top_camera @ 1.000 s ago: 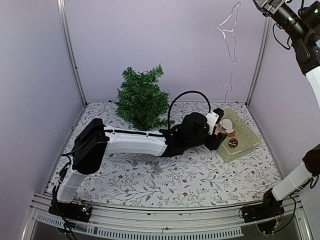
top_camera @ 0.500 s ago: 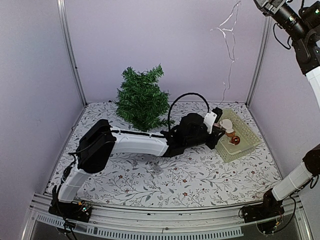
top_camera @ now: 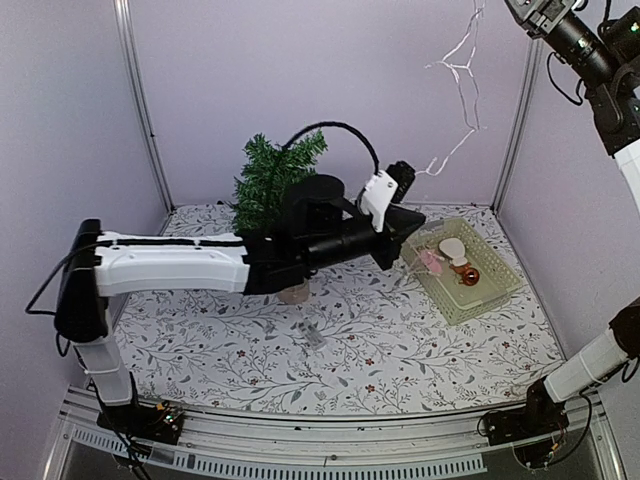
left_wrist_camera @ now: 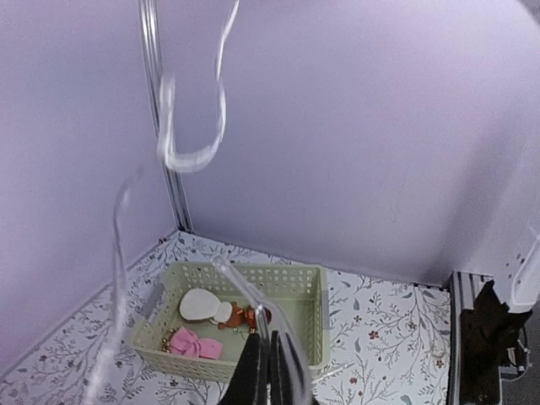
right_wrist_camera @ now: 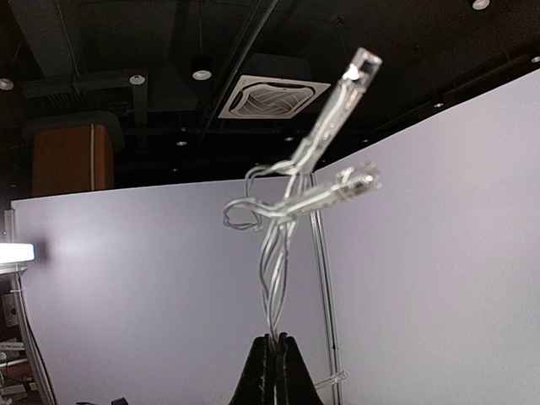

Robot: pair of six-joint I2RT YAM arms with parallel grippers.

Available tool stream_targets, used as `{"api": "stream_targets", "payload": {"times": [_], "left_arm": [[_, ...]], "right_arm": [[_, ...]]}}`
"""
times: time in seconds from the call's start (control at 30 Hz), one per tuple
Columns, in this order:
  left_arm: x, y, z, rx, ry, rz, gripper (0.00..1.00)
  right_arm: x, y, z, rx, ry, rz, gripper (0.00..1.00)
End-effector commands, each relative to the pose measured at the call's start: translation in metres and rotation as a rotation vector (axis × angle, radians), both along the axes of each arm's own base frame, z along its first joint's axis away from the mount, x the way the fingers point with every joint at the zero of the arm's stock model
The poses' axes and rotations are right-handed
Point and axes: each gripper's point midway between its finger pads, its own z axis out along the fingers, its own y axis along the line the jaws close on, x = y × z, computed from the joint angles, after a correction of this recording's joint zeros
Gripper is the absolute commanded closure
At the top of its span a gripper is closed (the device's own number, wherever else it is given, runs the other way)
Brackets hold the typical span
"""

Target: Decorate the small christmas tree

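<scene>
My left arm reached rightward across the table, forearm level and lifted, passing in front of the small christmas tree (top_camera: 265, 175). The tree stood at the back, left of centre, its base showing under my arm. My left gripper (left_wrist_camera: 265, 354) hung above the near-left edge of the basket (top_camera: 488, 298), fingers pressed together on the clear light string (top_camera: 462, 60). My right arm was raised high, and my right gripper (right_wrist_camera: 276, 354) was clamped on the string's upper end. A second before, my left arm lay low with its jaws apart at the basket. Since then it had risen and closed, and the tree had not moved.
</scene>
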Motion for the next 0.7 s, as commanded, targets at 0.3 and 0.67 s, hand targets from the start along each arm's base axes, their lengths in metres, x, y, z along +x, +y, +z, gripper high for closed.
{"api": "stream_targets", "payload": {"times": [0.3, 0.67], "left_arm": [[-0.052, 0.166, 0.061, 0.127, -0.092, 0.16, 1.0], [-0.054, 0.178, -0.063, 0.341, -0.036, 0.216, 1.0]], "right_arm": [[0.043, 0.022, -0.067, -0.008, 0.171, 0.078, 1.0], [0.079, 0.056, -0.175, -0.092, 0.376, 0.137, 1.0]]}}
